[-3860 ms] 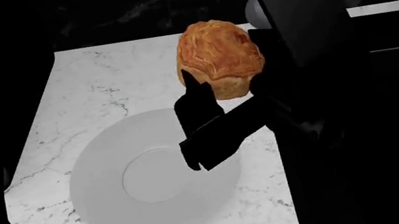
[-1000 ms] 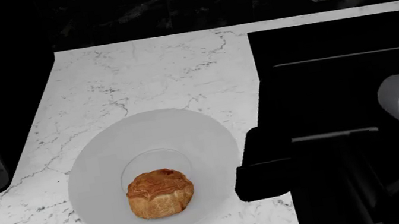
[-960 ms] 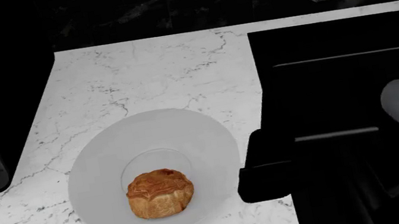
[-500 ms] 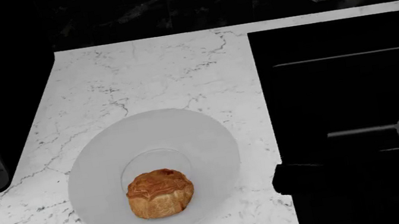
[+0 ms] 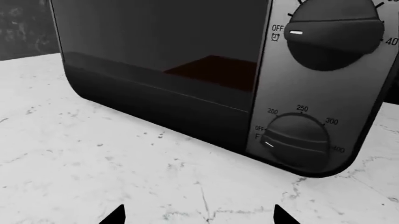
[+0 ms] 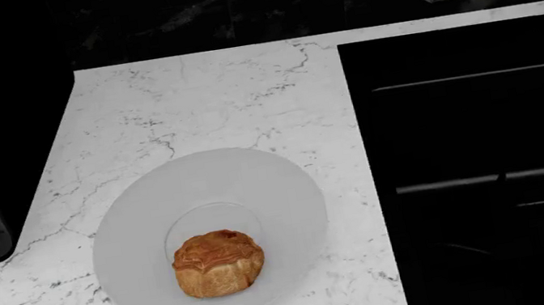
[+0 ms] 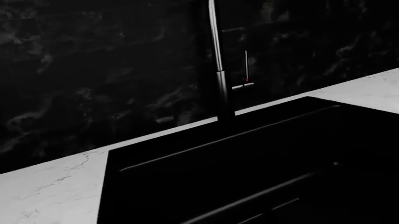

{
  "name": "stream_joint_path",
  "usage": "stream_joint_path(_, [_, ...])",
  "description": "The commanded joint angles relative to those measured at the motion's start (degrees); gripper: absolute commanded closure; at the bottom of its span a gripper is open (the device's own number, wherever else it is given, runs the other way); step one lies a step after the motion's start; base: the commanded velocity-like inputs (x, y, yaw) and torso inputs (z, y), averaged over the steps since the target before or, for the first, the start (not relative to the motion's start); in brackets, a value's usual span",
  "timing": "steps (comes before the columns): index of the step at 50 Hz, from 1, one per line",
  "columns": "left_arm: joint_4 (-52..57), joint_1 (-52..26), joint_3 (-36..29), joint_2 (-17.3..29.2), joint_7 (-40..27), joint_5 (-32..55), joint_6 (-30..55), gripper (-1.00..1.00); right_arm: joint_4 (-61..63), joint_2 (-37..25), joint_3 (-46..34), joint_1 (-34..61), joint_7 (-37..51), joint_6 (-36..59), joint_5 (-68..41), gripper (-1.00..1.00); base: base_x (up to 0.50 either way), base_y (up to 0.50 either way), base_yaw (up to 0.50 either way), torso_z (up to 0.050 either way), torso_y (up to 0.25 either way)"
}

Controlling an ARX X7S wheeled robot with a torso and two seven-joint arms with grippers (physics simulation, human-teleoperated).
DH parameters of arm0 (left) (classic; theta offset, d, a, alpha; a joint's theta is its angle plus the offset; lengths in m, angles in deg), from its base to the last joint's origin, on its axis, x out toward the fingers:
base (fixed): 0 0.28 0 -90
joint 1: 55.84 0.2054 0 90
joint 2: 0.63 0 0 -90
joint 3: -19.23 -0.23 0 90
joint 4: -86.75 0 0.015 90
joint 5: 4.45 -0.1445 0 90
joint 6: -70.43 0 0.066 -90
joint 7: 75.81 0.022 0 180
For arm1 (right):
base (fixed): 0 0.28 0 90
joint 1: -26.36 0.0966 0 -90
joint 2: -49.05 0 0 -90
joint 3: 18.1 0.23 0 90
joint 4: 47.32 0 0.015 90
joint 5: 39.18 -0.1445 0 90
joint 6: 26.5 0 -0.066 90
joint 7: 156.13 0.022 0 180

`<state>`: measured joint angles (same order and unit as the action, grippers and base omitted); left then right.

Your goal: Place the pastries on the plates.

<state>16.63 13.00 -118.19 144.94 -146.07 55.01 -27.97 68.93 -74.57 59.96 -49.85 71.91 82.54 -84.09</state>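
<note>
Left claw (image 5: 196, 219) spread, right claw's state unclear; bun (image 6: 218, 262) sits on grey plate (image 6: 141, 222).

Your right wrist camera looks at a black sink (image 7: 249, 168), its dark basin set into a white marble countertop (image 7: 50, 191) with faint grey veins. A slim, dark metal faucet (image 7: 219, 70) rises upright from the far rim of the sink, with a thin lever (image 7: 245, 70) just beside it. Behind everything stands a black marbled wall (image 7: 93, 70). More white counter shows past the sink's other side.
</note>
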Motion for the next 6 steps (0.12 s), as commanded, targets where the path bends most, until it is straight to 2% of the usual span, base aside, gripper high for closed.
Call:
stream_joint_path(1, [-0.1, 2.9, 3.6, -0.6, -2.2, -2.1, -3.2, -1.00, -0.1, 1.5, 2.8, -1.8, 1.5, -1.4, 4.0, -1.00, 0.00, 0.00, 0.00, 0.000, 0.000])
stream_joint_path(6, [-0.2, 3.6, 4.6, -0.1, -3.6, -1.9, -4.1, -1.00, -0.8, 1.5, 4.3, -2.1, 3.6, -1.9, 5.1, -1.00, 0.00, 0.00, 0.00, 0.000, 0.000])
